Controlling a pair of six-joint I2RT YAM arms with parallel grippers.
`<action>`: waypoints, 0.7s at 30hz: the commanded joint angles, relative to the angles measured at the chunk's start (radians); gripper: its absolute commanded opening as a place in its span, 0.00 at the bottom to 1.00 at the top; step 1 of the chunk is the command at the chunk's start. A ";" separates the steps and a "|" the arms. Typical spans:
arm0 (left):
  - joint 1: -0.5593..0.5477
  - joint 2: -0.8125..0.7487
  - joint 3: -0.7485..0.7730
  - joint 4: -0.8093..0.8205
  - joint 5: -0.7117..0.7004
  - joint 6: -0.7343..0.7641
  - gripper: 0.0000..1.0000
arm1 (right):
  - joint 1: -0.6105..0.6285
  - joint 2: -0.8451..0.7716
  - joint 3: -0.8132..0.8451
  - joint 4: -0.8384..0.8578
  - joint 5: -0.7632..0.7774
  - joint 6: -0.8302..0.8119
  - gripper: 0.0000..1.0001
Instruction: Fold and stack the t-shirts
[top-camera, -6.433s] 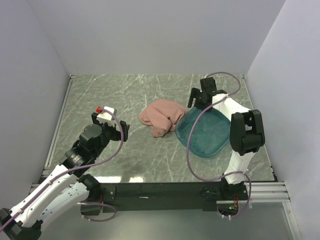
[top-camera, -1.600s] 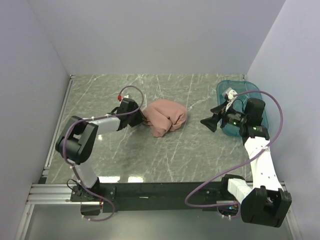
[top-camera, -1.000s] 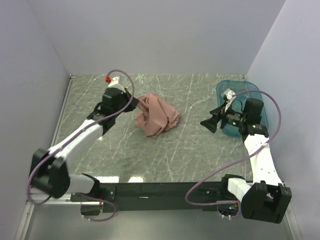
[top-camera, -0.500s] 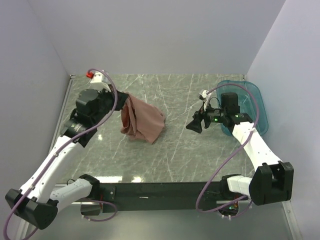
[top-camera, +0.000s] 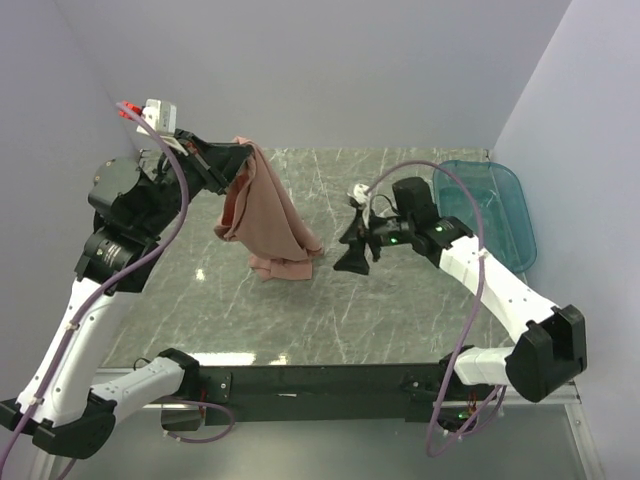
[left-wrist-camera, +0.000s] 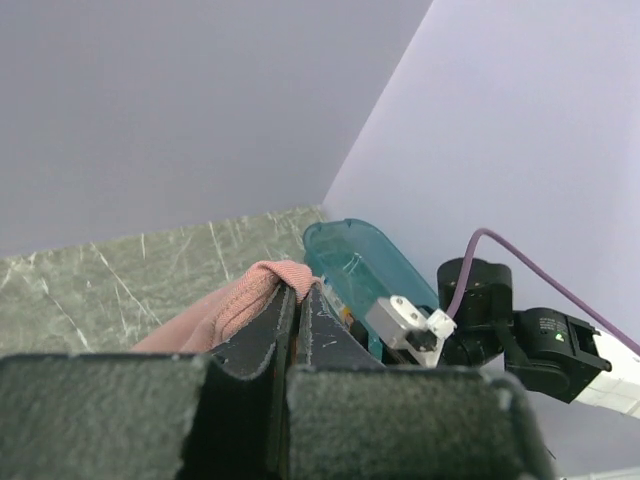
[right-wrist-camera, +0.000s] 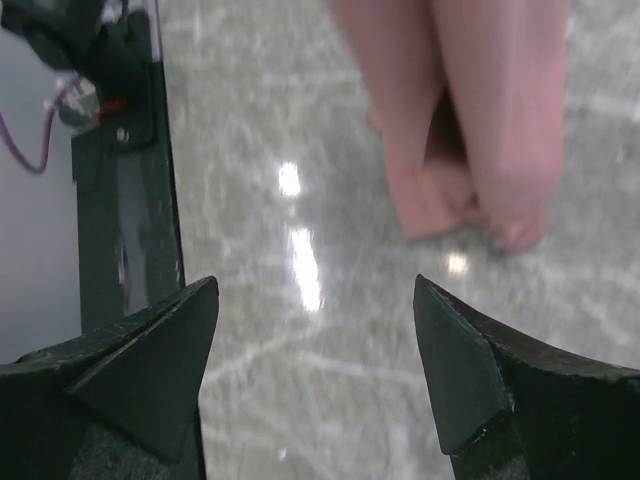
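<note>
Dusty-pink t-shirt (top-camera: 268, 215) hangs bunched from the left end effector (top-camera: 238, 156), whose jaws are clamped on the upper edge of the fabric, high above the left rear of the surface (top-camera: 400, 320). The garment's lower end rests crumpled on the surface. The right end effector (top-camera: 352, 240) sits well above the surface, just to the right of the hanging fabric, jaws spread wide and gripping nothing. A translucent teal tub (top-camera: 500, 215) stands at the far right, well apart from the garment.

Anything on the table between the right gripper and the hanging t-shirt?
Nothing: only bare marble tabletop between the right gripper and the t-shirt, seen in the right wrist view.
</note>
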 joint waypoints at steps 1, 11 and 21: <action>0.004 0.009 0.023 0.030 0.024 -0.028 0.00 | 0.099 0.047 0.086 0.173 0.105 0.153 0.84; 0.003 -0.014 0.017 0.002 -0.007 -0.048 0.00 | 0.302 0.356 0.321 0.281 0.398 0.289 0.65; 0.004 -0.147 -0.026 -0.076 -0.144 0.053 0.00 | 0.200 0.024 0.344 -0.155 0.321 -0.177 0.00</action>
